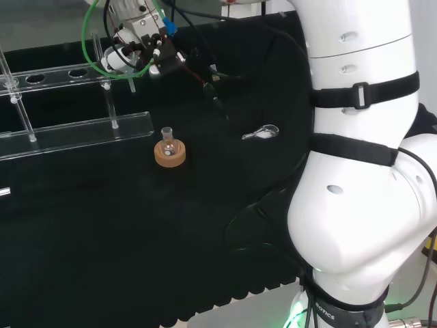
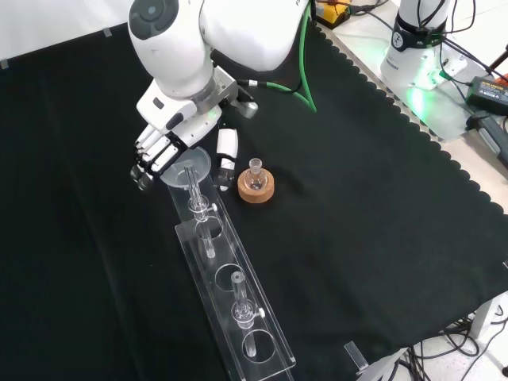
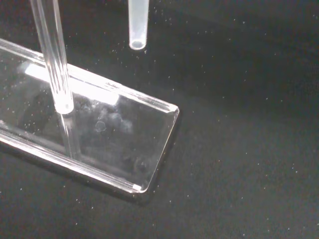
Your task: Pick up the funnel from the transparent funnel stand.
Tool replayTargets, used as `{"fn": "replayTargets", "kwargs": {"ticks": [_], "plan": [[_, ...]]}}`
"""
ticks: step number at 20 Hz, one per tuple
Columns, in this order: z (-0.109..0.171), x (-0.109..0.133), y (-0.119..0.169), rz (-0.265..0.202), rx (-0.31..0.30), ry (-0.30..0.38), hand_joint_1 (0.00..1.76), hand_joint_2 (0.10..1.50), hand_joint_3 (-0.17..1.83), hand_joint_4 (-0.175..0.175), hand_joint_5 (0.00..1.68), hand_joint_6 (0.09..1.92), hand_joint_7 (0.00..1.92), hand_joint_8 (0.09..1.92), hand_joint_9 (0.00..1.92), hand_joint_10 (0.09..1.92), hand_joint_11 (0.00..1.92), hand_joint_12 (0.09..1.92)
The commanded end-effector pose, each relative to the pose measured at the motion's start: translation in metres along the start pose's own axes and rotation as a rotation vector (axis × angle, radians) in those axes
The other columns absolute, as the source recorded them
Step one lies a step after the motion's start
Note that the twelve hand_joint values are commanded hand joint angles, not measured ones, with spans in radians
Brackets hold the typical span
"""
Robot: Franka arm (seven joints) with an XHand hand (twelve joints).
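My black and white hand (image 2: 159,151) curls its fingers at the rim of the clear plastic funnel (image 2: 189,171), whose thin stem drops through the end hole of the long transparent funnel stand (image 2: 238,305) just below my palm. I judge the grasp nearly made, the lift still to do. Beside my thumb stands a small glass flask (image 2: 255,170) on a cork ring (image 2: 256,189). The table's (image 2: 381,198) cloth is matte black.

White arm (image 2: 238,32), black straps, green cable (image 2: 304,71)
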State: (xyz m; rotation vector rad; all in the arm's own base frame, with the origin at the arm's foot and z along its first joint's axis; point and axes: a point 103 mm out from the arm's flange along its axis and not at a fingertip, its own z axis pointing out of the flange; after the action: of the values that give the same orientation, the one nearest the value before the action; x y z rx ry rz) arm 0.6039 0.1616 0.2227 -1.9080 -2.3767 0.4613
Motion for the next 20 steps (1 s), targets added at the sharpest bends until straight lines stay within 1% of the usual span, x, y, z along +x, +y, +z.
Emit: {"fn": "replayTargets", "kwargs": {"ticks": [1, 3, 8, 11, 13, 14, 17, 19, 20], "plan": [[0.002, -0.003, 0.001, 0.011, 0.0, 0.013, 0.0, 0.88, 0.04, -0.145, 0.22, 0.09, 0.0, 0.91, 0.28, 1.05, 0.38, 1.46], [0.002, -0.004, 0.001, 0.01, 0.006, 0.011, 0.0, 0.88, 0.04, -0.157, 0.23, 0.09, 0.0, 0.97, 0.33, 1.05, 0.44, 1.43], [0.01, 0.004, 0.012, 0.018, 0.031, -0.018, 0.0, 0.89, 0.05, -0.168, 0.26, 0.09, 0.0, 1.01, 0.38, 1.05, 0.52, 1.4], [0.01, 0.003, 0.011, 0.023, 0.015, -0.02, 0.0, 0.9, 0.06, -0.175, 0.29, 0.09, 0.09, 1.07, 0.51, 1.05, 0.64, 1.35], [0.008, 0.004, 0.012, 0.032, -0.009, -0.025, 0.0, 0.93, 0.08, -0.175, 0.33, 0.09, 0.2, 1.12, 0.62, 1.06, 0.75, 1.31], [0.008, 0.005, 0.013, 0.038, -0.024, -0.027, 0.01, 0.95, 0.1, -0.175, 0.37, 0.09, 0.27, 1.17, 0.7, 1.08, 0.86, 1.28], [0.006, 0.003, 0.013, 0.046, -0.057, -0.032, 0.04, 0.99, 0.13, -0.175, 0.44, 0.09, 0.4, 1.31, 0.87, 1.15, 1.11, 1.21], [0.004, 0.003, 0.012, 0.051, -0.077, -0.042, 0.07, 0.99, 0.15, -0.175, 0.47, 0.14, 0.46, 1.37, 0.93, 1.18, 1.19, 1.2], [0.004, 0.003, 0.012, 0.053, -0.085, -0.048, 0.08, 0.99, 0.17, -0.175, 0.45, 0.22, 0.48, 1.39, 0.95, 1.2, 1.22, 1.2]]}}
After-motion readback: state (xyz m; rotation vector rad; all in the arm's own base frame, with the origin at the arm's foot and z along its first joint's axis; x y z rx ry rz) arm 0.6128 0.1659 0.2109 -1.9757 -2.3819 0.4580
